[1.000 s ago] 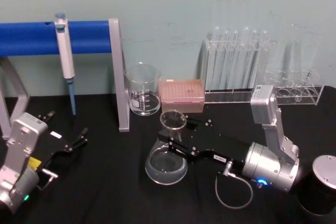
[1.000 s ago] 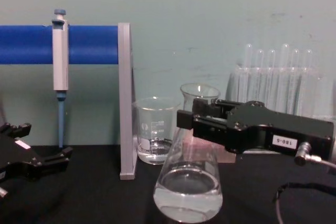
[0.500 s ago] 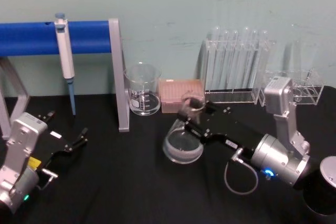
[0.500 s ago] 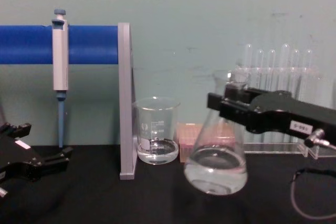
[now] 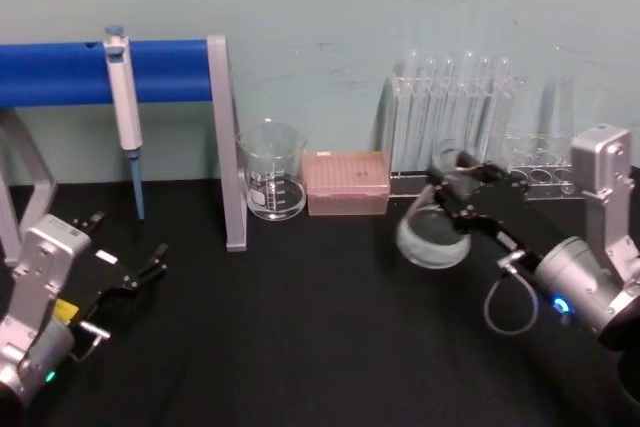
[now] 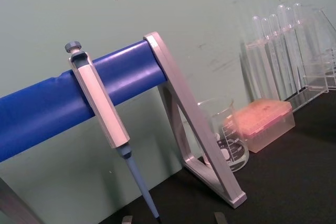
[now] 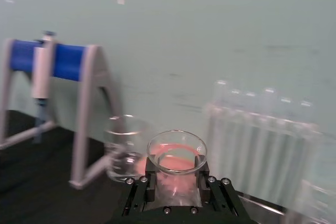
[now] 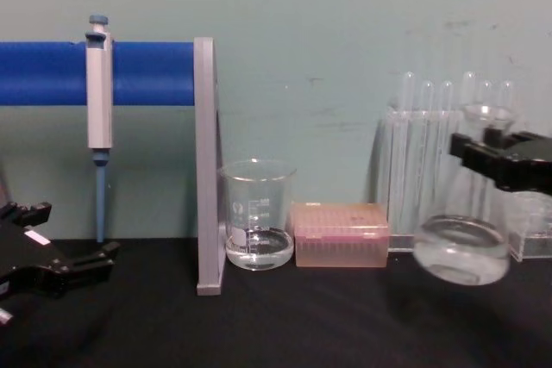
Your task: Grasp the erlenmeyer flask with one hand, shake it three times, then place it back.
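Two black fingers of the right gripper [image 5: 452, 177] are squeezed tight on the thin neck of the erlenmeyer flask [image 5: 432, 233], just under its rim. The flask is up in the air above the black table [image 5: 300, 327] and it is tipped, so its wide round bottom leans out toward the robot's left. A little clear water sits low inside it. From the chest, the flask [image 8: 461, 250] hangs right in front of the rack of test tubes [image 8: 431, 161], on the right side of the pink box [image 8: 341, 234] and well apart from the beaker [image 8: 257, 213]. The right arm comes in from the right side, and its shiny silver wrist [image 5: 580, 292] sits low with a grey cable [image 5: 503, 309] looping off it. The long black gripper points up and across toward the back wall. From the right wrist, the flask's round mouth [image 7: 176, 152] sits between the two fingers [image 7: 151, 173]. The left gripper [image 5: 130, 242] rests low at the left side near the pipette [image 5: 122, 97] on the blue stand [image 5: 60, 72]. Its fingers are spread apart and hold nothing.
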`<control>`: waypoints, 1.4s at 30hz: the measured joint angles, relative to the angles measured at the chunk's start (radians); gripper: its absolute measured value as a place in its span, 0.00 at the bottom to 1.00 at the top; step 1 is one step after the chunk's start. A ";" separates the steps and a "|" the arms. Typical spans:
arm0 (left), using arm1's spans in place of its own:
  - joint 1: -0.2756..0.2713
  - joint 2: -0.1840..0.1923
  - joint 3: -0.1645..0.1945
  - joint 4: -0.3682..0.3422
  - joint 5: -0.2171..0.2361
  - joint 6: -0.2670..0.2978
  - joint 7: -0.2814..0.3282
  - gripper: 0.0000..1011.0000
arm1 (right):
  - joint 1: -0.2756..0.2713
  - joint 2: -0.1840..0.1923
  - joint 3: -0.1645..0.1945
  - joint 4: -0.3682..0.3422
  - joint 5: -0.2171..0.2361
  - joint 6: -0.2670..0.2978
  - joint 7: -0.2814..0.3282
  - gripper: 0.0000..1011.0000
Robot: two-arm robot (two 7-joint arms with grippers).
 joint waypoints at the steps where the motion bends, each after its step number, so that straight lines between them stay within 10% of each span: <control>1: 0.000 0.000 0.000 0.000 0.000 0.000 0.000 0.99 | -0.002 0.000 0.007 0.000 -0.004 0.003 -0.011 0.45; 20: 0.000 0.000 0.000 0.000 0.000 0.000 0.000 0.99 | -0.026 -0.025 0.082 -0.006 -0.071 0.035 -0.087 0.45; 42: 0.000 0.000 0.000 0.000 0.000 0.000 0.000 0.99 | 0.007 -0.066 0.005 0.004 -0.072 0.041 0.121 0.45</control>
